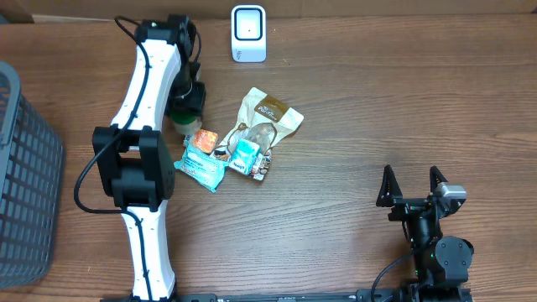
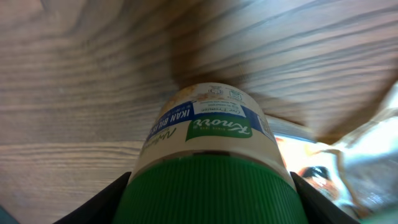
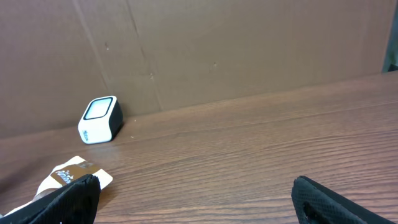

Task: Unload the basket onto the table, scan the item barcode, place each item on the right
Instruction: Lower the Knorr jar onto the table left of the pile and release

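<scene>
Packets (image 1: 243, 143) just beside jar (image 2: 208, 124) — scanner (image 1: 248, 33) beyond, basket (image 1: 25, 184) far left.

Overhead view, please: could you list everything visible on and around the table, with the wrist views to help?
scanner: one, white, far edge of the table
jar: one, cream label with green lid, in the left gripper, beside the packets
pouch: one, cream and brown, mid-table, far end of the pile
teal packets: two, teal and white, near side of the pile
orange packet: one, orange, between jar and teal packets
basket: one, dark grey, at the picture's left edge
table: one, brown wood
left gripper: one, black, closed on the jar's lid
right gripper: one, black, open, holding nothing
</scene>
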Robot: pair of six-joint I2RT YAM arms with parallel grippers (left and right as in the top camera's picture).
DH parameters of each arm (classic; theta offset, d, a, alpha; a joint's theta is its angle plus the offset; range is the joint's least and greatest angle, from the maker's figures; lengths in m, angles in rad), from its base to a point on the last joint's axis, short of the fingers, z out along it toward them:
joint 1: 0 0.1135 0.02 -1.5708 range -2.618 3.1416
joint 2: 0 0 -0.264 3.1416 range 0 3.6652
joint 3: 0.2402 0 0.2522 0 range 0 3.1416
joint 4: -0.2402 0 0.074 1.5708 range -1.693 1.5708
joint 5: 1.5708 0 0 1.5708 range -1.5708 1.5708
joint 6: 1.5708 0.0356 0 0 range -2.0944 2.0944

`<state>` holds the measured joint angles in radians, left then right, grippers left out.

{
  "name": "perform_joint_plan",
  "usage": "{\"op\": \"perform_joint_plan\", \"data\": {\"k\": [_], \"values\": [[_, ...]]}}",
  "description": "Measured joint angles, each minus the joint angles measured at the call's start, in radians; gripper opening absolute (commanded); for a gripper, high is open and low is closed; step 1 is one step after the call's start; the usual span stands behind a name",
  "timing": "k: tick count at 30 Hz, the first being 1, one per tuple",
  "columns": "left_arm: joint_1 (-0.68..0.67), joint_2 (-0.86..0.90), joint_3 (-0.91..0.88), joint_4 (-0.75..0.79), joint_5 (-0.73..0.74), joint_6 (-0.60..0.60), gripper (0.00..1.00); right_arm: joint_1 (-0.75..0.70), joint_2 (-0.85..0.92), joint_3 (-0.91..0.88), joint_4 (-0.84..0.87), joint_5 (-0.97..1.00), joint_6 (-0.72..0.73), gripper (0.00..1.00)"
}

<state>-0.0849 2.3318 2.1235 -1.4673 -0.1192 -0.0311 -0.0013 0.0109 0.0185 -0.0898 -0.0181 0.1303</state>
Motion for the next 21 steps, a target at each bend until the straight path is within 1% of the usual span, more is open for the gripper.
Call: {"op": "perform_joint_plan", "data": {"k": [5,12,17,21], "values": [[0.065,0.004,-0.023,0.009,0.005,-0.045,0.59,0.0,0.0,0.0,0.0,0.0,0.0,1.0],[0.159,0.004,-0.023,-0.023,0.022,-0.063,0.58,0.0,0.0,0.0,0.0,0.0,0.0,1.0],[0.167,0.004,-0.023,-0.043,0.026,-0.068,0.59,0.0,0.0,0.0,0.0,0.0,0.0,1.0],[0.156,0.004,-0.025,-0.036,0.059,-0.066,0.58,0.0,0.0,0.0,0.0,0.0,0.0,1.0]]}}
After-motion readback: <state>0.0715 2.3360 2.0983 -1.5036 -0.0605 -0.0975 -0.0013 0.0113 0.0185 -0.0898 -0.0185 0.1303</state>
